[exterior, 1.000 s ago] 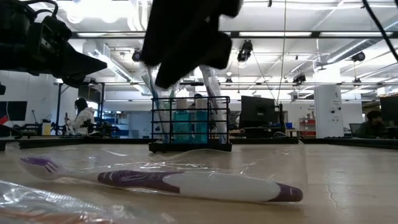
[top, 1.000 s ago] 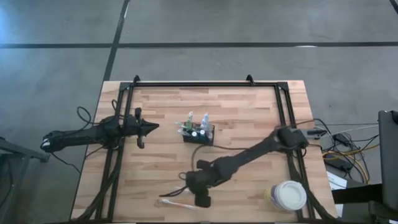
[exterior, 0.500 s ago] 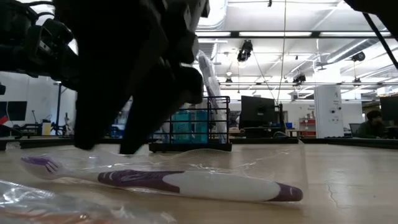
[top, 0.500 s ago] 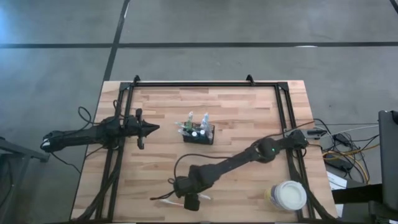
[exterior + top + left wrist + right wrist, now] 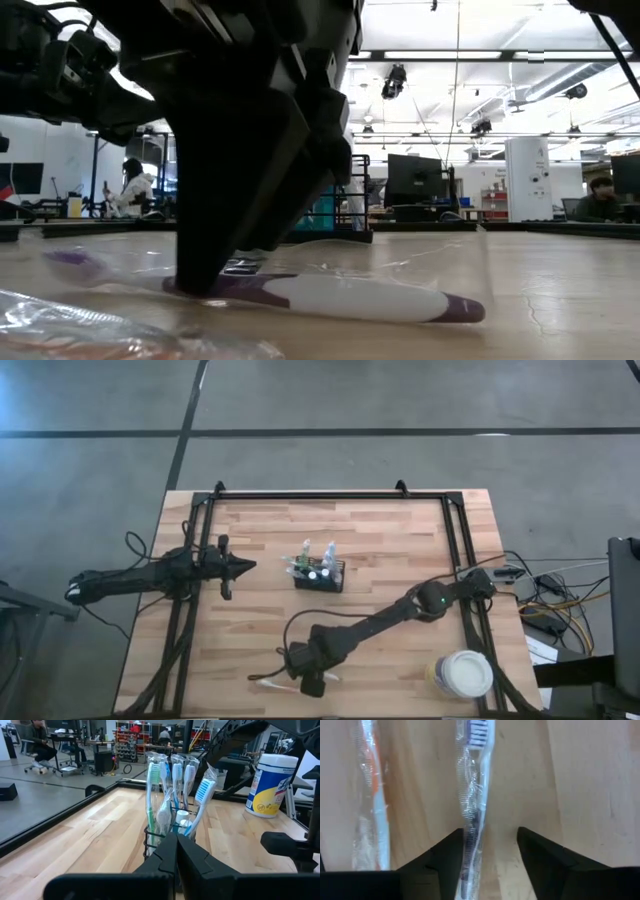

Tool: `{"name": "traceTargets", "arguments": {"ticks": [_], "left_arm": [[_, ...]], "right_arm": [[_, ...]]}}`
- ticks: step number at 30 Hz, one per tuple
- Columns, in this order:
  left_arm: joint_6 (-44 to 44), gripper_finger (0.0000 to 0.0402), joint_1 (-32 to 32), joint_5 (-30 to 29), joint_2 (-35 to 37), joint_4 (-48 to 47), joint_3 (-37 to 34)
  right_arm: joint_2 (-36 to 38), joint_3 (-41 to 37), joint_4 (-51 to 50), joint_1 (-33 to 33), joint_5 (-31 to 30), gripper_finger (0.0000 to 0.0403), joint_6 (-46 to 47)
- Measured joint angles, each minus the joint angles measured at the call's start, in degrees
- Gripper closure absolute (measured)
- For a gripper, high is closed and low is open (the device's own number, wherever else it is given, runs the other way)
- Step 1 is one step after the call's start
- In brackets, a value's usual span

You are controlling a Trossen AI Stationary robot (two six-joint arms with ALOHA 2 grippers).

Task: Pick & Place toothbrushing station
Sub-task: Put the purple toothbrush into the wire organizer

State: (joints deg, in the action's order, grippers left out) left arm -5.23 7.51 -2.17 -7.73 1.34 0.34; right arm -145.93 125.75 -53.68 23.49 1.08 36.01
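Observation:
The black mesh caddy stands at the table's middle and holds several wrapped toothbrushes; it also shows in the left wrist view. A purple-and-white toothbrush in a clear wrapper lies flat near the table's near edge. My right gripper is open and low over it, one finger on each side of the handle. My left gripper is shut and empty, left of the caddy and pointing at it. My right gripper points down with its fingers across the toothbrush's handle, one on each side. One finger is close against the wrapper, and I cannot tell whether it touches. The toothbrush lies flat on the table.
A second wrapped toothbrush with an orange handle lies beside the purple one, nearer the table's edge. A round white tub stands at the near right corner. A black frame runs round the table.
My right gripper has gone a little toward the table's left edge and down, from above the table to low over the purple toothbrush. The toothbrush has stayed where it was.

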Motion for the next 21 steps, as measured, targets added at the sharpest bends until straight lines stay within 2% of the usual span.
{"name": "traceTargets", "arguments": {"ticks": [10,16,21], "left_arm": [[0.0,0.0392,0.0,0.0,0.0,0.0,0.0],[-0.5,0.0392,0.0,0.0,0.0,-0.02,0.0],[-0.52,0.0392,0.0,0.0,0.0,-0.02,0.0]], "right_arm": [[0.07,-3.38,0.55,-0.72,0.02,0.038,-2.02],[0.62,-2.99,-0.09,-0.75,-2.93,0.0386,-6.51],[3.77,-3.52,-2.49,0.97,-15.05,0.0388,-14.87]]}}
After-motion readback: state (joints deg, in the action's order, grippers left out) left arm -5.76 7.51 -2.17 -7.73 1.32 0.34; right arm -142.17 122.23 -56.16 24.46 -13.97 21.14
